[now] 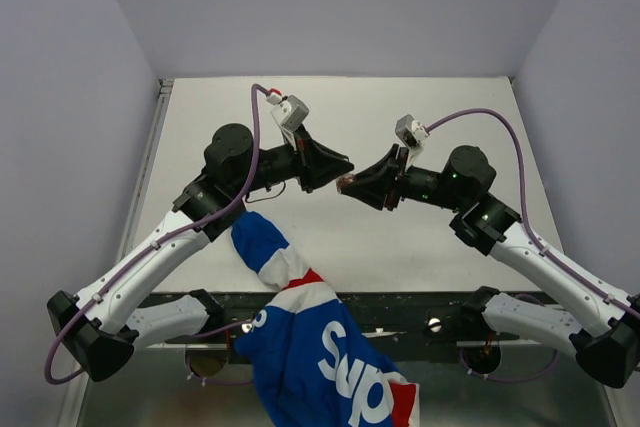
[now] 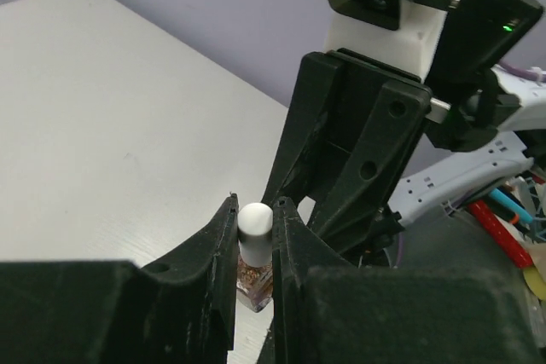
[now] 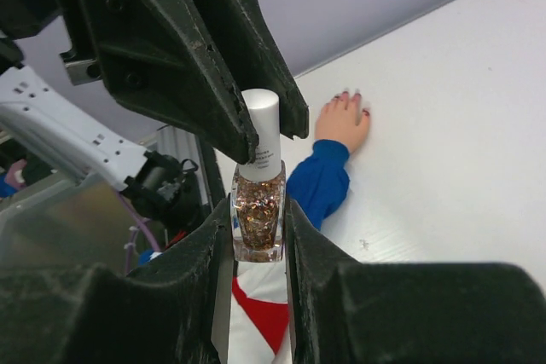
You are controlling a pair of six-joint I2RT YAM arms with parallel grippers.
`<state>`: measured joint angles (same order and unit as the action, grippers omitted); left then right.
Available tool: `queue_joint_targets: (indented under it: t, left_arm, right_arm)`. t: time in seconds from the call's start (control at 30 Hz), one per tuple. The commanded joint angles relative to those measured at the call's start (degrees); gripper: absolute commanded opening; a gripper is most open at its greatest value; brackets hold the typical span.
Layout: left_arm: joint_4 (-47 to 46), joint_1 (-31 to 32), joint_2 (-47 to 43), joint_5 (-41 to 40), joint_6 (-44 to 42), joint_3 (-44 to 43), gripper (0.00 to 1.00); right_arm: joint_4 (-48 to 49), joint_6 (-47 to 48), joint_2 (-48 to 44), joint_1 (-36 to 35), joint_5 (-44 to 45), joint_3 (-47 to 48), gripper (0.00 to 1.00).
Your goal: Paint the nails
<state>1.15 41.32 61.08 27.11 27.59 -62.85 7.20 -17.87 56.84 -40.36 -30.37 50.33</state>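
**A:** Nearest the right wrist cam is the right gripper (image 3: 259,226). Its fingers (image 3: 194,274) are matte black plastic with a coarse moulded finish, and they pinch the polish bottle (image 3: 258,215) on two flat sides.

**B:** Bottle details?

**A:** Square clear glass, upright, full of copper-gold glitter polish. The cap (image 3: 261,130) is a smooth white cylinder, seated on the neck.

**B:** Left side?

**A:** The left gripper (image 2: 254,215) comes in from the opposite side. It's the same black plastic, with the fingers pressed onto the cap, one on each side. So the right gripper has the glass and the left has the cap.

**B:** Arm pose?

**A:** Top view: both arms reach forward, then fold inward at the elbow. The wrists point at each other and the grippers meet nose to nose over the middle of the white surface (image 1: 430,237). A purple cable loops over each arm.

**B:** Nails?

**A:** The nails (image 3: 348,95) are tiny and pinkish-red, on a bare hand (image 3: 343,124) lying flat, palm down on the surface. In the right wrist view the hand is beyond the bottle, apart from both grippers. The sleeve (image 3: 320,183) is soft fabric, blue at the cuff. The top view shows blue, white and red panels with white lettering. There the hand itself is hidden under the left arm.
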Motion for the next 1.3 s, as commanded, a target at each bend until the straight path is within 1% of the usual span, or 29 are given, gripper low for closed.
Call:
queue_joint_targets:
  t: [0.0, 0.07, 0.17, 0.33, 0.43, 0.5, 0.57, 0.6, 0.63, 0.67, 0.7, 0.8, 0.87, 1.0, 1.13, 1.27]
  left_arm:
    - [-0.5, -0.8, -2.4, 17.1, 1.0, 2.0, 0.00]
    - [-0.8, -0.8, -2.7, 20.4, 1.1, 1.9, 0.00]
    - [-3.7, -1.0, -2.8, 25.6, 2.2, 1.8, 0.00]
    - [-4.5, -1.0, -3.1, 31.0, 2.4, 1.3, 0.00]
    - [-4.2, -1.0, -3.4, 31.7, 2.2, 0.8, 0.00]
    - [-2.6, -1.1, -3.7, 29.6, 1.2, 0.2, 0.01]
    - [-1.2, -1.1, -4.1, 26.3, 0.1, -0.9, 0.25]
    - [0.6, -1.2, -4.5, 24.2, -0.3, -1.3, 0.46]
    - [1.3, -1.2, -4.8, 21.7, -1.0, -1.7, 0.61]
    - [1.7, -1.2, -5.4, 19.8, -1.3, -1.9, 0.74]
    - [2.1, -1.2, -5.8, 17.0, -1.7, -2.0, 0.82]
    - [3.0, -1.2, -7.5, 8.5, -2.7, -1.8, 0.93]
    - [3.3, -1.2, -8.2, 4.2, -2.7, -1.5, 0.95]
    - [2.6, -0.4, -8.0, -3.4, 0.1, -1.5, 0.94]
    - [5.5, 3.6, -5.6, -13.0, -1.0, -4.0, 0.86]
    - [8.6, 6.7, -2.4, -21.5, -1.4, -6.8, 0.82]
  right_arm:
    - [13.5, -6.2, -2.3, 1.9, -11.4, -0.4, 0.01]
    - [16.7, -8.9, -2.3, 2.3, -14.7, -0.6, 0.01]
    - [21.8, -12.3, -1.7, 2.7, -19.3, -0.2, 0.01]
    - [27.5, -16.8, -0.9, 2.7, -23.4, 0.0, 0.01]
    - [28.1, -17.6, -0.6, 2.7, -23.9, 0.3, 0.01]
    - [27.1, -16.7, -0.9, 2.7, -23.0, 0.4, 0.01]
    - [24.8, -14.9, -1.2, 2.7, -21.1, 0.4, 0.01]
    - [22.6, -13.4, -1.3, 2.7, -20.0, 0.7, 0.01]
    - [20.4, -11.9, -1.5, 2.7, -18.9, 1.0, 0.01]
    - [18.9, -10.7, -1.6, 2.6, -17.1, 1.2, 0.01]
    - [16.6, -8.7, -1.7, 2.6, -15.9, 1.5, 0.01]
    - [10.7, -4.7, -1.6, 2.7, -12.1, 2.8, 0.01]
    - [7.8, -2.9, -1.2, 2.6, -10.2, 3.5, 0.01]
    - [5.3, -0.5, -0.6, 2.7, -6.3, 3.4, 0.01]
    - [3.9, 0.5, -0.8, 2.4, -1.6, 3.3, 0.01]
    - [2.3, 1.3, -1.1, 2.0, 1.8, 3.5, 0.01]
